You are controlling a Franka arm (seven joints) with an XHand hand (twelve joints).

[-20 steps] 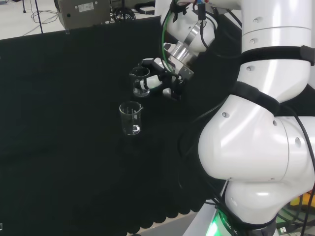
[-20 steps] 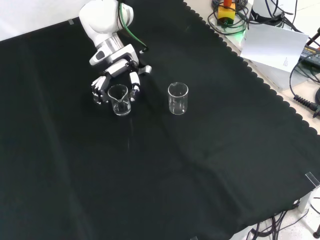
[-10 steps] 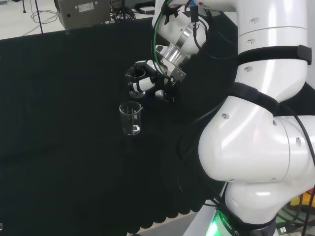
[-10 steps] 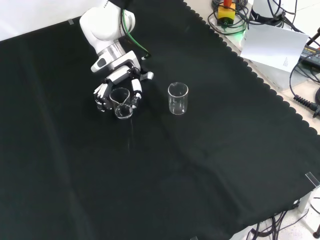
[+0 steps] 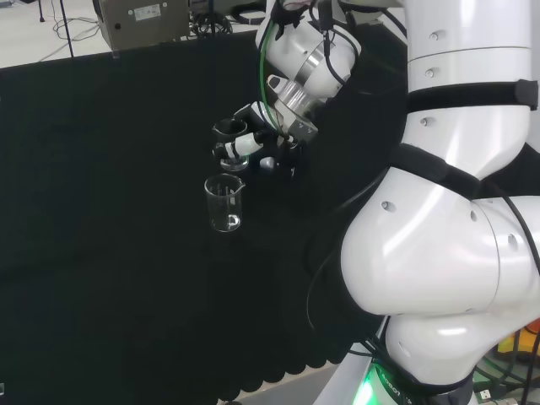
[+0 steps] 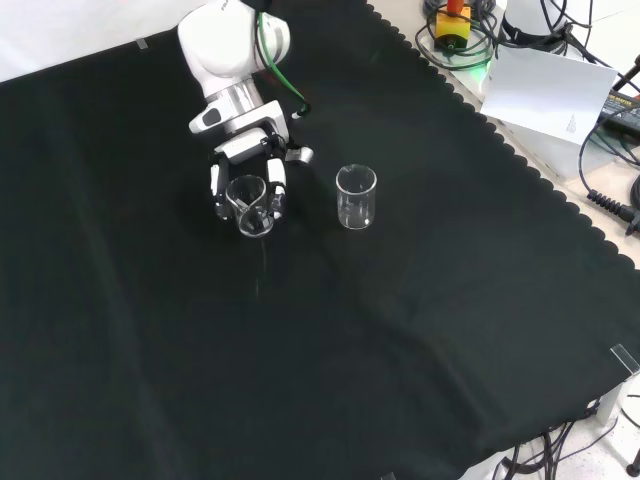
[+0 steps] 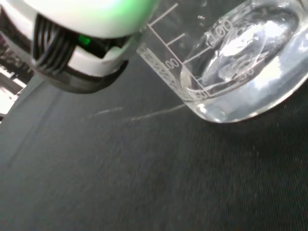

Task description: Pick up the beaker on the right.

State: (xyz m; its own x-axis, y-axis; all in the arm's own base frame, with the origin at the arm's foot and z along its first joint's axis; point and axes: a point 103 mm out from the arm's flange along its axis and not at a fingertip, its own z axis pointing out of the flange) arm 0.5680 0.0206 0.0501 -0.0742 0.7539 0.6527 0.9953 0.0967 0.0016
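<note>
Progress: the grasp looked made; carrying the vessel well clear of the black cloth (image 6: pixel 420 330) was what remained.
Hand: the black and white robot hand (image 6: pixel 262 172) had its fingers (image 6: pixel 275 185) curled round the small clear glass beaker with printed graduation marks (image 6: pixel 248 202); a finger (image 5: pixel 245 145) showed wrapped across the glass in the head view.
Place: the held beaker (image 5: pixel 229 142) sat at the hand, left of the other clear glass beaker (image 6: pixel 356 196) in the front view, the two apart; whether its base still touched the cloth, I couldn't tell.
Look: transparent, with a little clear liquid in the bottom; tilted, mouth leaning toward the front camera; up close, the beaker (image 7: pixel 231 62) showed white scale lines and a bright base.
Neighbour: the other beaker (image 5: pixel 224 203) stood upright and untouched.
</note>
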